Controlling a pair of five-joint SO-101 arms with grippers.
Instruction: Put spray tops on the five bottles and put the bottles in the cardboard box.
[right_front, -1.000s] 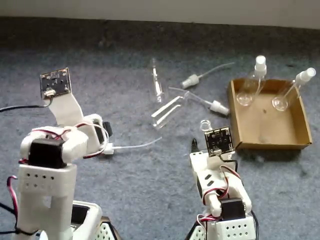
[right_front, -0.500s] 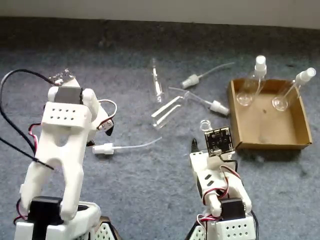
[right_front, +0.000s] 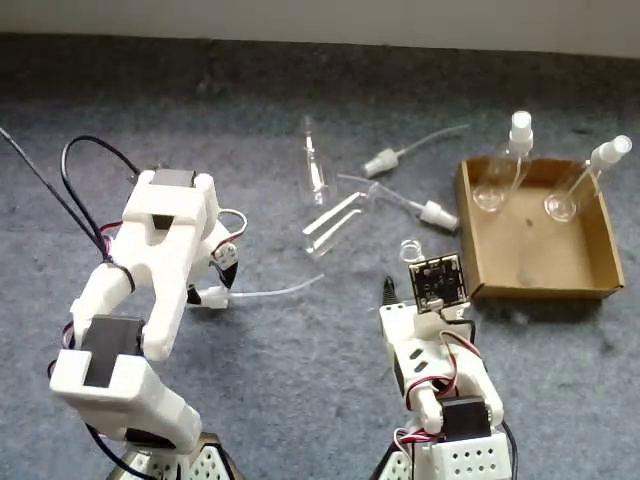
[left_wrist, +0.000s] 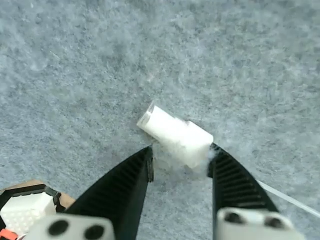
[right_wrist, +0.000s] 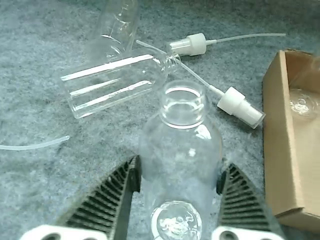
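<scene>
Left gripper stands wide astride the spray top lying on the carpet at left (light, stiff plastic; pinch its stubby head, not the whippy tube). Right gripper clamps an upright, slick, uncapped bottle near centre.

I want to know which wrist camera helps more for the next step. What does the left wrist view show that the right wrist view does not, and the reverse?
Left wrist view: the left gripper, open, astride a white spray top lying on the carpet. Right wrist view: the right gripper shut on an upright open bottle, two lying bottles, two more spray tops and the cardboard box. Shared: the carpet, and probably the thin tube of that first spray top.
</scene>
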